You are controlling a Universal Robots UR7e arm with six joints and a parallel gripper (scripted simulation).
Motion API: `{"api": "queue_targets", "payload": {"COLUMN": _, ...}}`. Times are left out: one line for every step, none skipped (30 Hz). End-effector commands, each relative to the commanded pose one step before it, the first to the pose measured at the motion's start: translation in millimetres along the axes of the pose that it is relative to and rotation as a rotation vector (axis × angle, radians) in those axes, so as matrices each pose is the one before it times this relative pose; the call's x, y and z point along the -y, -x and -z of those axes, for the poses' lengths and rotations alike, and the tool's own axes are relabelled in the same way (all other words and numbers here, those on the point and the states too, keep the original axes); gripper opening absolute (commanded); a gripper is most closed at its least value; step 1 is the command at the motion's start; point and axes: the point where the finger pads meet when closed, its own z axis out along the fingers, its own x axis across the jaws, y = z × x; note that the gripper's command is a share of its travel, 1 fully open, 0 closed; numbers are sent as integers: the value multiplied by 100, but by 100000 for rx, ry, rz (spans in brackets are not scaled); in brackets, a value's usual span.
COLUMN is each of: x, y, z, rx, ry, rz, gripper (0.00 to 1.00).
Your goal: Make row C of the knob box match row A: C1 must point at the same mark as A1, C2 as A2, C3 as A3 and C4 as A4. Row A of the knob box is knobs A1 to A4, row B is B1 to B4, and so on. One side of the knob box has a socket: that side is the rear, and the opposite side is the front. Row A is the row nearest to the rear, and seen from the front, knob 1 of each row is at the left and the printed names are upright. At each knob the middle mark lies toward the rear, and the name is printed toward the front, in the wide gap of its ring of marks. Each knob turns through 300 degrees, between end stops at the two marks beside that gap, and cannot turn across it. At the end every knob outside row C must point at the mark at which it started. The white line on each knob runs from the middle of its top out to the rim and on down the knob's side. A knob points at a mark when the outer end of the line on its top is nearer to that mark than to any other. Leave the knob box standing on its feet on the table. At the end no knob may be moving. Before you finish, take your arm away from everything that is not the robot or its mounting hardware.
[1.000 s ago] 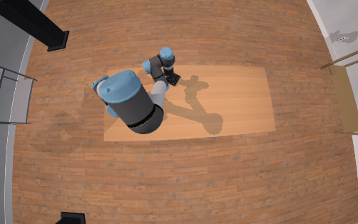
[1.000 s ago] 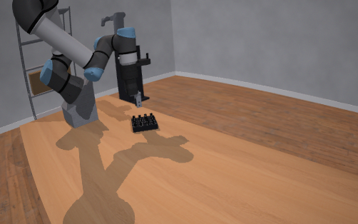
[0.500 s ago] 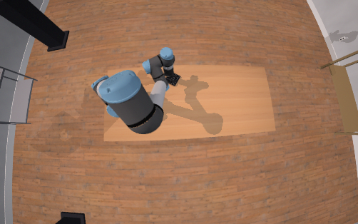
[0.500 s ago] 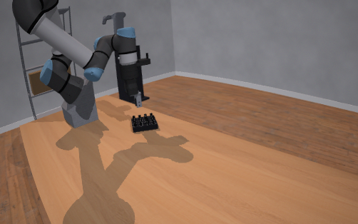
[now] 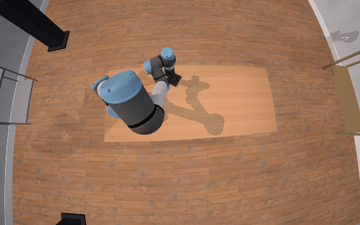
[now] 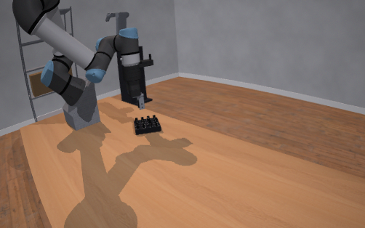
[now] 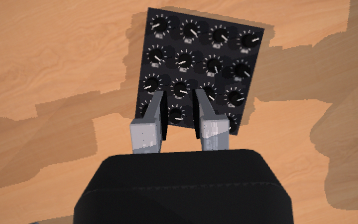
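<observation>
Currently resting on table [image 6: 225, 174], feet down: knob box [image 6: 147, 125], toward 12 o'clock in wrist view. Suspended above, clear of contact: gripper [image 7: 179, 100], partly parted and empty, presumably set to straddle one knob [image 7: 180, 89], bracketed at 12 o'clock.

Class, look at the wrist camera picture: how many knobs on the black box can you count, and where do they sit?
16 on the knob box: four rows of four. The three far rows show clearly; the nearest row is partly hidden behind the gripper fingers, one knob showing between them.
</observation>
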Motion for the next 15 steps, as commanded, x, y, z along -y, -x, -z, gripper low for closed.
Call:
{"api": "queue_targets", "payload": {"x": -102, "y": 46, "z": 0, "rx": 129, "ry": -81, "rz": -65, "gripper": 46}}
{"api": "queue_targets", "payload": {"x": 0, "y": 0, "z": 0, "rx": 0, "ry": 0, "rz": 0, "gripper": 46}}
{"api": "queue_targets", "payload": {"x": 0, "y": 0, "z": 0, "rx": 0, "ry": 0, "rz": 0, "gripper": 46}}
{"api": "queue_targets", "payload": {"x": 0, "y": 0, "z": 0, "rx": 0, "ry": 0, "rz": 0, "gripper": 46}}
{"api": "queue_targets", "payload": {"x": 0, "y": 0, "z": 0, "rx": 0, "ry": 0, "rz": 0, "gripper": 46}}
{"api": "queue_targets", "payload": {"x": 0, "y": 0, "z": 0, "rx": 0, "ry": 0, "rz": 0, "gripper": 46}}
{"api": "queue_targets", "payload": {"x": 0, "y": 0, "z": -1, "rx": 1, "ry": 0, "rz": 0, "gripper": 46}}
{"api": "queue_targets", "payload": {"x": 0, "y": 1, "z": -3, "rx": 3, "ry": 2, "rz": 1, "gripper": 46}}
{"api": "queue_targets", "payload": {"x": -1, "y": 2, "z": -8, "rx": 6, "ry": 4, "rz": 3, "gripper": 46}}
{"api": "queue_targets", "payload": {"x": -2, "y": 4, "z": -14, "rx": 11, "ry": 8, "rz": 5, "gripper": 46}}
{"api": "queue_targets", "payload": {"x": -3, "y": 7, "z": -22, "rx": 17, "ry": 12, "rz": 8, "gripper": 46}}
{"api": "queue_targets", "payload": {"x": -4, "y": 10, "z": -32, "rx": 24, "ry": 18, "rz": 12, "gripper": 46}}
{"api": "queue_targets", "payload": {"x": -7, "y": 17, "z": -44, "rx": 41, "ry": 33, "rz": 29, "gripper": 46}}
{"api": "queue_targets", "payload": {"x": -9, "y": 24, "z": -55, "rx": 55, "ry": 46, "rz": 43, "gripper": 46}}
{"api": "queue_targets", "payload": {"x": -10, "y": 30, "z": -66, "rx": 61, "ry": 54, "rz": 52, "gripper": 46}}
